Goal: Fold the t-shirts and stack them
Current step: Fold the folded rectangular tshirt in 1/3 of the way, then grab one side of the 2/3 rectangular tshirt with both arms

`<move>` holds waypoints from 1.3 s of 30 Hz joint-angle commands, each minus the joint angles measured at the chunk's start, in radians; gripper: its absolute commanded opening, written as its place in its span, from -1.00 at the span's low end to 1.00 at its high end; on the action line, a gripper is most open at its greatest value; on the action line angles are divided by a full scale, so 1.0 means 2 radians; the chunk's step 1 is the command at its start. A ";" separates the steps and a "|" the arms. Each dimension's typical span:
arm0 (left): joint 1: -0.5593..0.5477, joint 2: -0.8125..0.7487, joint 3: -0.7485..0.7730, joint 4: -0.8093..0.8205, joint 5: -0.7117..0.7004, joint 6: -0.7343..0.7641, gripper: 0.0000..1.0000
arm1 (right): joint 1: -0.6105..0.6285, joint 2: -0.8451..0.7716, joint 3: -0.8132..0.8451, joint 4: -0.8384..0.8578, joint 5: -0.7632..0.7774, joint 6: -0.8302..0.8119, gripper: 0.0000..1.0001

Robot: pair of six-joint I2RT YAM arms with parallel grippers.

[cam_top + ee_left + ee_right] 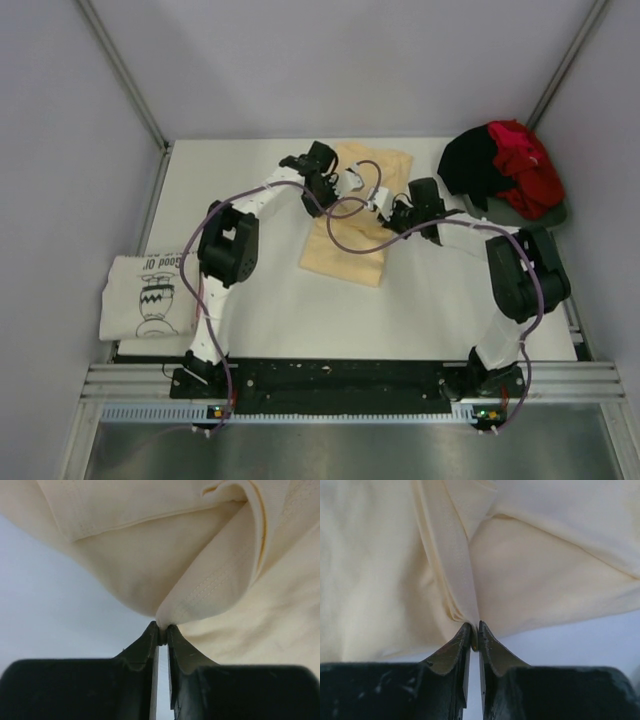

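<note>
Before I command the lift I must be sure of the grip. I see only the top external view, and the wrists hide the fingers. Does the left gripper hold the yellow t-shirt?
Observer: Yes, the left gripper pinches a fold of the pale yellow t-shirt between its tips.
Operator: And the right one?
Observer: The right gripper is shut on a narrow ridge of the same cloth.
Operator: Is the cloth flat there?
Observer: No, it gathers in a peak at the left pinch.
</note>
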 commanded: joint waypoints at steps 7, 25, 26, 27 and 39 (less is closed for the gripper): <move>0.014 -0.017 0.030 0.142 -0.051 -0.075 -0.06 | -0.040 0.064 0.122 0.015 0.101 0.073 -0.62; 0.041 -0.300 -0.336 0.102 0.228 0.241 0.15 | 0.141 -0.244 -0.179 -0.024 0.008 -0.091 0.14; 0.037 -0.306 -0.357 0.114 0.219 0.252 0.18 | 0.163 -0.236 -0.186 -0.023 0.030 -0.093 0.14; 0.033 -0.310 -0.375 0.124 0.208 0.254 0.19 | 0.173 -0.226 -0.191 -0.013 0.048 -0.091 0.14; 0.003 -0.246 -0.411 0.179 0.119 0.252 0.26 | 0.196 -0.121 -0.184 0.053 0.114 -0.075 0.05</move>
